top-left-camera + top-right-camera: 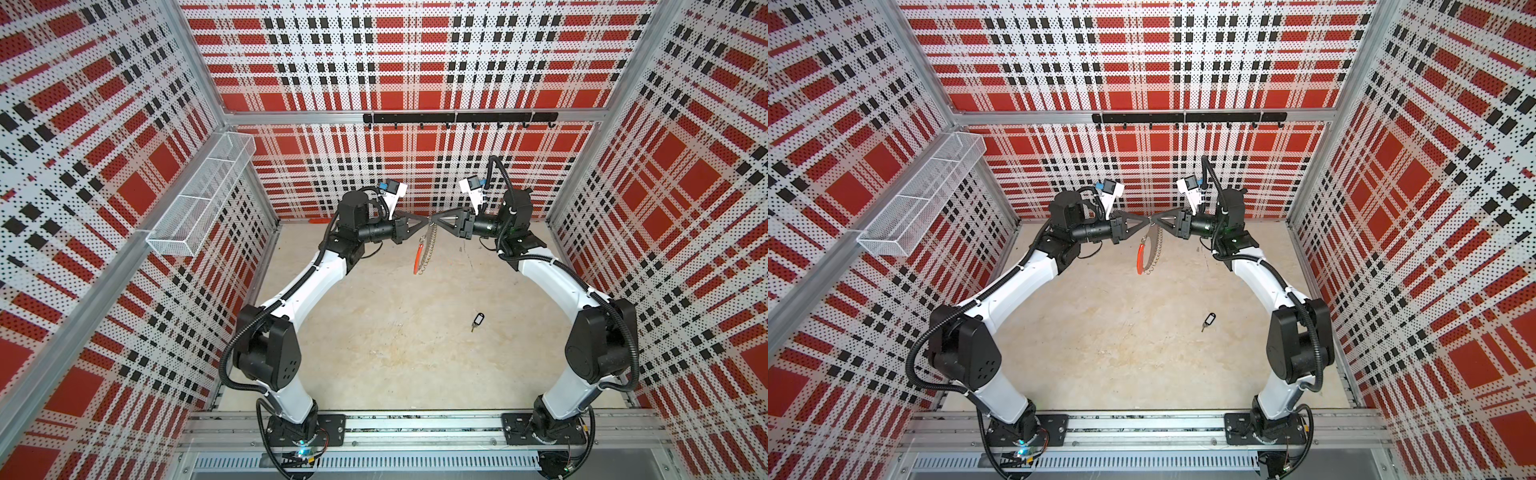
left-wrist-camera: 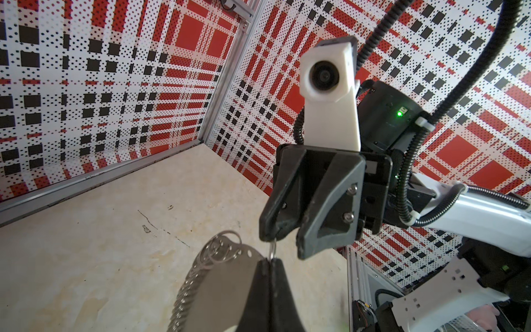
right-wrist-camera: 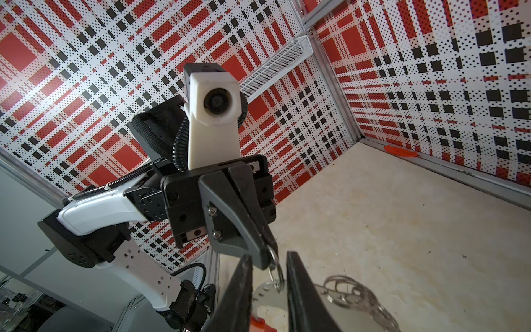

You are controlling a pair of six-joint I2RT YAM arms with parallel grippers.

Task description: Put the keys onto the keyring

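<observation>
- The desk (image 1: 374, 353) is big and mostly bare in both top views. Walls (image 1: 104, 166) close it in at 9, 12 and 3 o'clock. The arm bases (image 1: 305, 430) sit along the 6 o'clock edge, so the roomy part is the middle.
- The wire basket (image 1: 199, 195) sticks out from the wall at 9 o'clock, high up. It is well apart from both arms, so I think it is no trouble.
- The keyring (image 1: 424, 249) hangs in the air near the 12 o'clock side of the desk. It dangles loose, so it could swing or twist if an arm moves fast.
- The left gripper (image 1: 428, 219) has its fingers (image 2: 278, 293) pressed together on one small ring (image 2: 273, 248) at the top of the keyring. That is a tiny hold. A tug could pull the ring out, and the whole keyring would drop.
- The right gripper (image 1: 437, 219) sits nose to nose with the left one. Its fingers (image 3: 301, 293) are spread a little, with that same small ring in the gap between them. I cannot see them pinching anything. The two sets of tips are so near that they could bump.
- The keys (image 1: 478, 321) lie flat on the desk near the middle, a little towards 3 o'clock. They are well apart from the keyring, at about 5 o'clock from it. No gripper holds them, so that step is not yet done. They are small and flat, so fingers could slip off them or scrape the desk.
</observation>
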